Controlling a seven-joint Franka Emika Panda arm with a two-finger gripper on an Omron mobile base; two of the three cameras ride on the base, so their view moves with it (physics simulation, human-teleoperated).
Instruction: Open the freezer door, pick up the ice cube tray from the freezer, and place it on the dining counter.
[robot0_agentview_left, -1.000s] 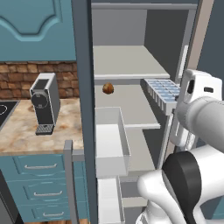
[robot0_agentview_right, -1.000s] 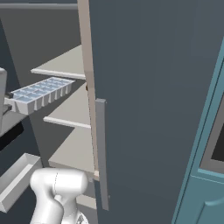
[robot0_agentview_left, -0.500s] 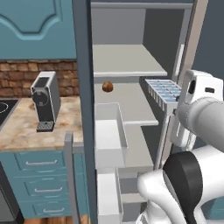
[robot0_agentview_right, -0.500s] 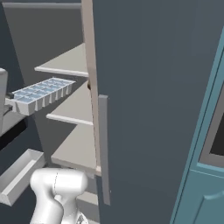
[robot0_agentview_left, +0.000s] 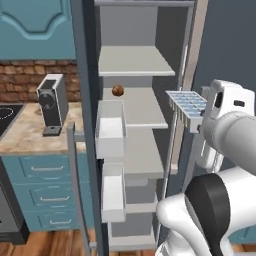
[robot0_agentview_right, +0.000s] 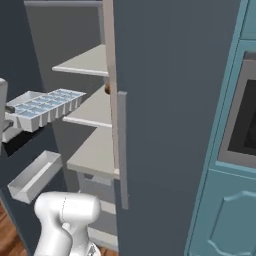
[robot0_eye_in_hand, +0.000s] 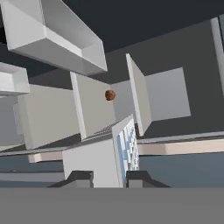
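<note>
- Left base view is showing us carrying the ice cube tray out in front of the open freezer, level with its middle shelf and clear of the shelves, so we judge the pick as done and the carry to the dining counter as the part left
- We are pinching the tray by one short end: in the hand view the gripper is standing with its two dark tips pressed close on either side of the tray's white wall, and the blue cells are running away from the hand
- We are holding the tray roughly flat with the cells facing up in the right base view, which we take as the way to keep whatever is in the cells from spilling; whether the pale blue is ice or just colour we cannot tell
- We are seeing the freezer door swung fully open at the left of the cabinet, its white door bins stacked one above another; the two bins we can look into appear to hold nothing
- We are noting a small brown ball sitting alone at the far left of the middle shelf, well apart from the tray
- We are seeing the other plain dark door shut on the right, its bar handle near the tray's path
- We are spotting a coffee machine on the stone worktop to the left of the freezer
</note>
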